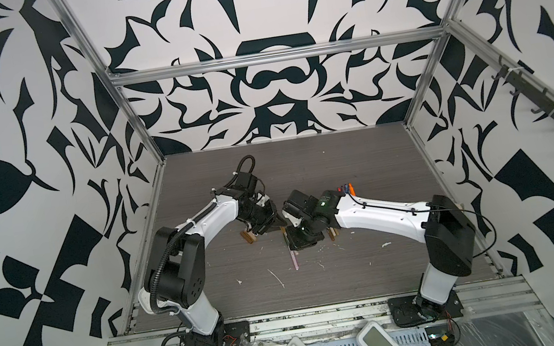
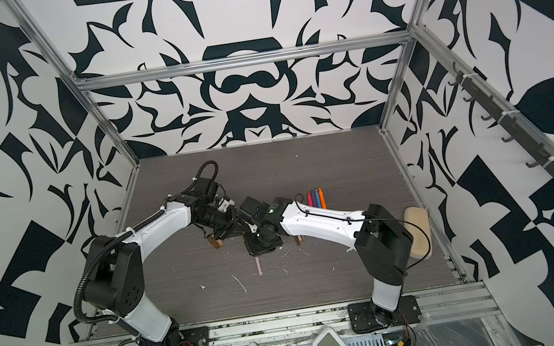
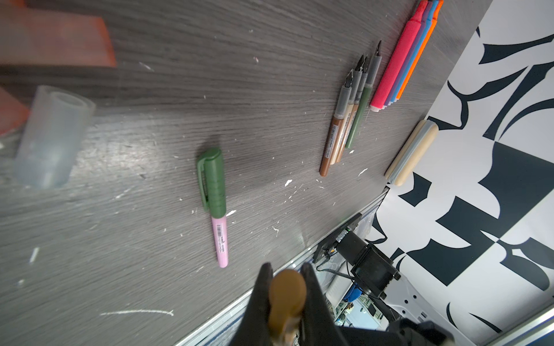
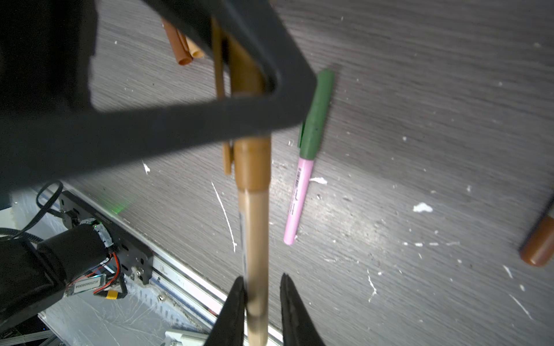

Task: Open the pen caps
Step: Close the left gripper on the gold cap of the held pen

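The left end effector (image 3: 287,271) pinches the tan cap (image 4: 251,161), clear of the surface (image 4: 419,119). The right end effector (image 4: 262,278) stands narrowly parted around the tan pen (image 4: 254,227) (one pad touching). The plastic looks light, stiff and slick, so the barrel is best regripped firmly near the cap.

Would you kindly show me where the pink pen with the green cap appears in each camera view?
Top view: pink pen just below centre, only its pink barrel showing.
Top view: slightly left of centre, below the middle.
Left wrist: a little left of centre, whole pen visible.
Right wrist: just right of centre, lying diagonally.
Shared landmark: the long white streak beside its pink end.
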{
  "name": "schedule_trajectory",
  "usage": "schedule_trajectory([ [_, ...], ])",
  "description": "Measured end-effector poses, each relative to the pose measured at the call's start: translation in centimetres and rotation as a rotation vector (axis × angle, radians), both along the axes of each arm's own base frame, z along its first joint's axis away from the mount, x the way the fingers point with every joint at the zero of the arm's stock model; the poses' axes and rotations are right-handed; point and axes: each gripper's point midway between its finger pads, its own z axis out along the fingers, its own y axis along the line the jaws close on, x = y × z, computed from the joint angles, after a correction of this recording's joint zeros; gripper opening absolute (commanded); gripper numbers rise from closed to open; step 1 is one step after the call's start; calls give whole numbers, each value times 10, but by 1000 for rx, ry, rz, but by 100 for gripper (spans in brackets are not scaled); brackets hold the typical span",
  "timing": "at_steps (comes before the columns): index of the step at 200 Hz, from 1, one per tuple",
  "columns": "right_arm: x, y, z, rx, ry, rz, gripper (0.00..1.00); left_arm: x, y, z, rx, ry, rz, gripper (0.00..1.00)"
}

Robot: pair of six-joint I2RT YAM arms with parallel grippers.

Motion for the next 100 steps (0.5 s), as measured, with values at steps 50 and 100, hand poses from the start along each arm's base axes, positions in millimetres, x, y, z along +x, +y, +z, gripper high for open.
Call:
schedule_trajectory([
  [50,3,6,-3,-1,11,20,0,1,1,-1,16,-2,-3,0],
  [100,13,15,7,80,-136,-50,0,30,12,8,78,77,-33,0],
])
